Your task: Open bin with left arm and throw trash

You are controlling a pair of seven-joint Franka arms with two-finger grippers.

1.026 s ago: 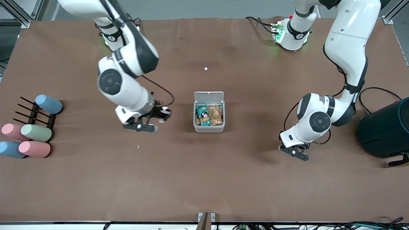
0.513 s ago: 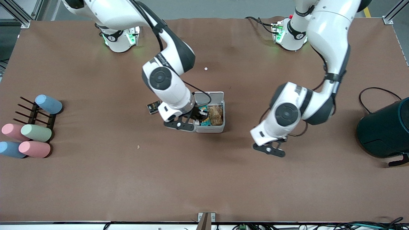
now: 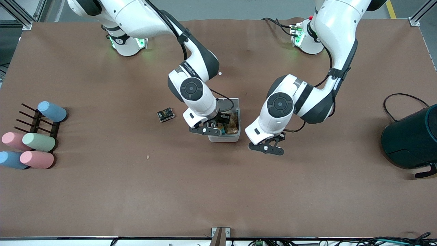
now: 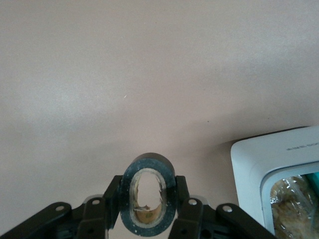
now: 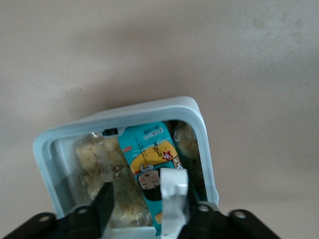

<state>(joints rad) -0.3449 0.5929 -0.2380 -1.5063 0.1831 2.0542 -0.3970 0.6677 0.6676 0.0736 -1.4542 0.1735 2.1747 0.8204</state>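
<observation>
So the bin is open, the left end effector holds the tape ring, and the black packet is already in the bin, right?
No. The front view shows the black packet on the table beside the white basket, toward the right arm's end, not inside the bin. Otherwise yes: the bin is open and the left end effector holds the tape ring.

**Setting: robotics lab bench**

A lab or test cell is indicated. Two white arms are mounted by their bases (image 3: pixel 128 42) on one wide table (image 3: pixel 218 191) covered in brown sheeting. Aluminium framing (image 3: pixel 20 15) is seen at the corners, loose cables (image 3: pixel 403 99) at one end, and pastel cups (image 3: pixel 37 141) are laid on a black rack.
</observation>
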